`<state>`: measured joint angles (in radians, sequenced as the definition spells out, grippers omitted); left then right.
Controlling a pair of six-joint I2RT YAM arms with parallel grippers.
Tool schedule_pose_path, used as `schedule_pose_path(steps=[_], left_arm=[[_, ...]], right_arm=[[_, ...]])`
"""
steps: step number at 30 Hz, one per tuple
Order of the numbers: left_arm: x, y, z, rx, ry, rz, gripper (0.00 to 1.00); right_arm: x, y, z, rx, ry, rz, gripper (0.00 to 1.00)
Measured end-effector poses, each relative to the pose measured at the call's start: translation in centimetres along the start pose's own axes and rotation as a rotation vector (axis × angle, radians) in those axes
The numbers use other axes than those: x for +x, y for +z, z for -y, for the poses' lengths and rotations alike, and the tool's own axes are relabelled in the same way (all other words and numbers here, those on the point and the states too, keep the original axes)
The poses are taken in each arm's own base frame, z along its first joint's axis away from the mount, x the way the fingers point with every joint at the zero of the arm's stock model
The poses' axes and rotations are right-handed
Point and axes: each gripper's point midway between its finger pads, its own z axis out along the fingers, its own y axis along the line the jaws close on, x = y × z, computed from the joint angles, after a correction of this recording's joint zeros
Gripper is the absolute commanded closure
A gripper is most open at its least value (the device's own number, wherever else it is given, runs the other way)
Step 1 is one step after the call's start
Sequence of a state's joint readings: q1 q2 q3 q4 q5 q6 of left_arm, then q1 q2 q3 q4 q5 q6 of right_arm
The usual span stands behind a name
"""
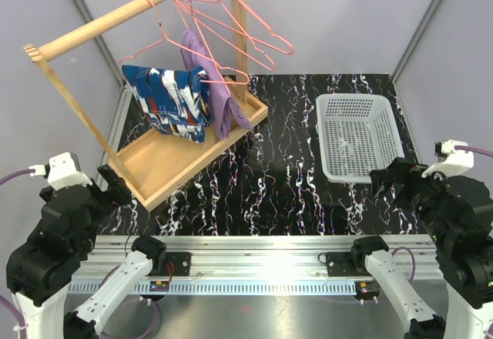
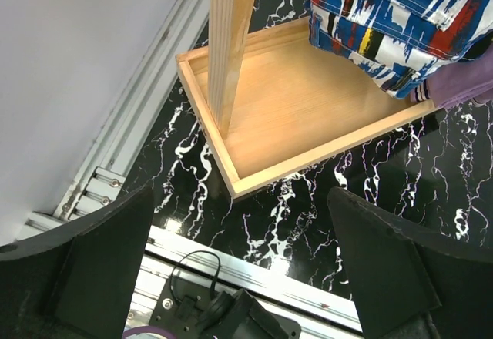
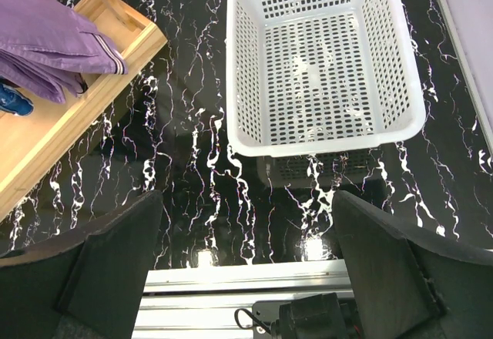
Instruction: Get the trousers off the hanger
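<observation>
The dark blue shorts with white and red splashes (image 1: 171, 100) hang folded over a pink wire hanger (image 1: 158, 42) on the wooden rail (image 1: 123, 15). The lilac-purple shorts (image 1: 212, 81) hang right beside them on another pink hanger. My left gripper (image 1: 117, 186) is open and empty, raised at the near left, in front of the rack's tray. The left wrist view shows the blue shorts (image 2: 400, 15) and a purple edge (image 2: 466, 81) far ahead. My right gripper (image 1: 387, 179) is open and empty near the basket. The right wrist view shows the purple shorts (image 3: 54, 35) at upper left.
The rack stands on a wooden tray base (image 1: 166, 166) with an upright post (image 2: 227, 38). Empty pink hangers (image 1: 246, 31) hang on the rail's right part. A white plastic basket (image 1: 358, 135) sits at the right, also in the right wrist view (image 3: 323, 54). The table is black marble-patterned.
</observation>
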<state>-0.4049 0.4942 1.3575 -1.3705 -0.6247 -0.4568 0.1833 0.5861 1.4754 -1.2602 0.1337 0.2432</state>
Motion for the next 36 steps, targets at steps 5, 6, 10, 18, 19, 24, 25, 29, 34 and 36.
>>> schedule_pose_path(steps=[5, 6, 10, 18, 19, 24, 25, 29, 34, 36], left_arm=[[0.2, 0.3, 1.3, 0.039, -0.031, -0.03, 0.01], [0.3, 0.3, 1.9, 0.063, -0.04, -0.039, 0.01], [-0.1, 0.6, 5.7, 0.198, -0.074, -0.089, 0.01], [-5.1, 1.8, 16.8, 0.521, -0.166, -0.153, 0.01], [-6.0, 2.3, 18.1, 0.541, -0.176, -0.152, 0.01], [-10.0, 4.9, 22.2, 0.555, -0.224, -0.111, 0.01], [-10.5, 5.6, 23.0, 0.55, -0.234, -0.102, 0.01], [-11.9, 7.7, 25.0, 0.524, -0.264, -0.073, 0.01], [-14.1, 9.5, 27.4, 0.499, -0.305, 0.004, 0.01], [-14.7, 10.0, 28.1, 0.487, -0.317, 0.038, 0.01]], right_arm=[[-0.1, 0.1, -0.1, -0.003, 0.002, 0.005, 0.01], [0.0, 0.2, -0.1, -0.004, 0.004, 0.001, 0.01], [0.8, 1.1, -0.9, -0.045, 0.016, -0.028, 0.01], [1.5, 0.8, -3.9, -0.221, 0.071, -0.017, 0.01], [1.5, 0.8, -4.2, -0.239, 0.078, -0.016, 0.01], [2.4, 1.4, -5.1, -0.287, 0.1, -0.046, 0.0], [2.6, 1.5, -5.3, -0.294, 0.105, -0.054, 0.01], [3.4, 1.8, -5.8, -0.322, 0.119, -0.084, 0.01], [4.0, 2.1, -6.3, -0.35, 0.128, -0.103, 0.01], [4.4, 2.3, -6.3, -0.355, 0.129, -0.115, 0.01]])
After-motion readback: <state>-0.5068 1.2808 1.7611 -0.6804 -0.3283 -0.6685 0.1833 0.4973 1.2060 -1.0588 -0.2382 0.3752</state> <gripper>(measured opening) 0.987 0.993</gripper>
